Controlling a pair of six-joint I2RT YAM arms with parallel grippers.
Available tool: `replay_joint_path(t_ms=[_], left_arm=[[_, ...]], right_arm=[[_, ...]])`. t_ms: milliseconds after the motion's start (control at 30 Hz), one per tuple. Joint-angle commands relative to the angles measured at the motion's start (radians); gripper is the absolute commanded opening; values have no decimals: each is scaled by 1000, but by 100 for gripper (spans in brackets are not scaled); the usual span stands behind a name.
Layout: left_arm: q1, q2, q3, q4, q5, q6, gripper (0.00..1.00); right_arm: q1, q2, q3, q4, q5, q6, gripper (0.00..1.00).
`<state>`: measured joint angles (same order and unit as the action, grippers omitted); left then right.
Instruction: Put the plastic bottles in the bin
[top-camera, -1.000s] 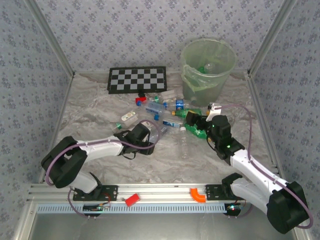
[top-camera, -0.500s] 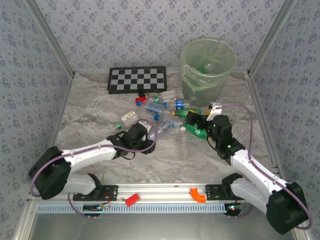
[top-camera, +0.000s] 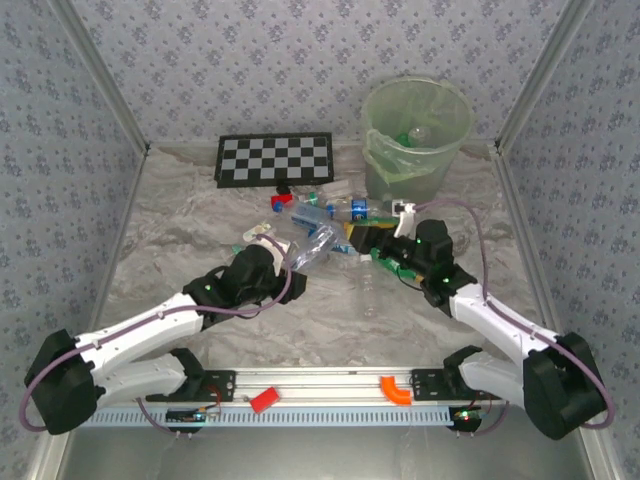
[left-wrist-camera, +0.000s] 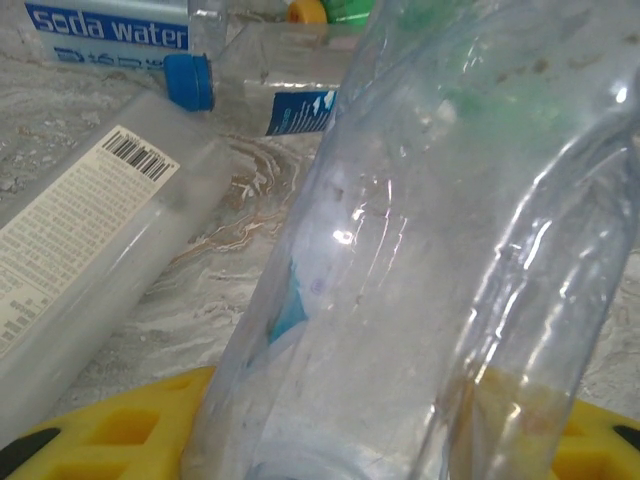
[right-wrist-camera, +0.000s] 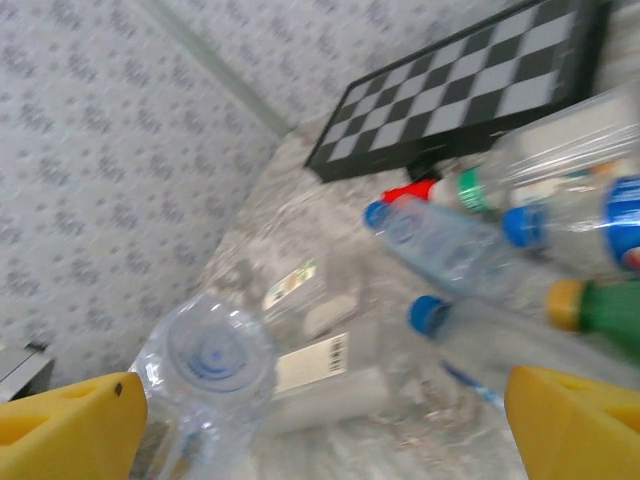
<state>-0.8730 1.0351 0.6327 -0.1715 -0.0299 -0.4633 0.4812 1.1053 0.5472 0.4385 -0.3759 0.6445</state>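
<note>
My left gripper is shut on a clear plastic bottle, lifted off the table. In the left wrist view that bottle stands between the yellow fingers. More plastic bottles lie in a pile mid-table, with blue caps and one green with a yellow cap. My right gripper hangs open at the pile's right edge; in its wrist view the right gripper has nothing between its fingers. The pale-green bin stands at the back right with some bottles inside.
A black-and-white chequered board lies at the back left of the pile. A small red block sits near the bottles. One clear bottle lies alone nearer the arms. Patterned walls close in the table on three sides.
My left arm has risen nearly straight up, carrying the clear bottle with it. The right gripper has moved left over the green bottles, its jaws a little narrower.
</note>
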Motion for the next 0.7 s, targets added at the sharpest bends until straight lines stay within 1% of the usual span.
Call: replay_joint_path(t_ms=[0, 167, 333, 400, 600, 667], left_arm=[[-8, -35, 0, 28, 19, -1, 45], [-8, -85, -14, 41, 26, -11, 45], [-8, -136, -28, 37, 19, -13, 45], [-8, -151, -32, 32, 20, -13, 45], [-8, -183, -47, 21, 8, -14, 46], [-8, -189, -51, 20, 0, -16, 48]], right_arm=[[53, 40, 89, 48, -93, 20, 94], [132, 131, 167, 50, -100, 31, 90], [178, 201, 226, 34, -98, 46, 88], [190, 217, 237, 32, -92, 55, 86], [204, 220, 256, 50, -95, 81, 63], [206, 208, 262, 33, -84, 80, 62]])
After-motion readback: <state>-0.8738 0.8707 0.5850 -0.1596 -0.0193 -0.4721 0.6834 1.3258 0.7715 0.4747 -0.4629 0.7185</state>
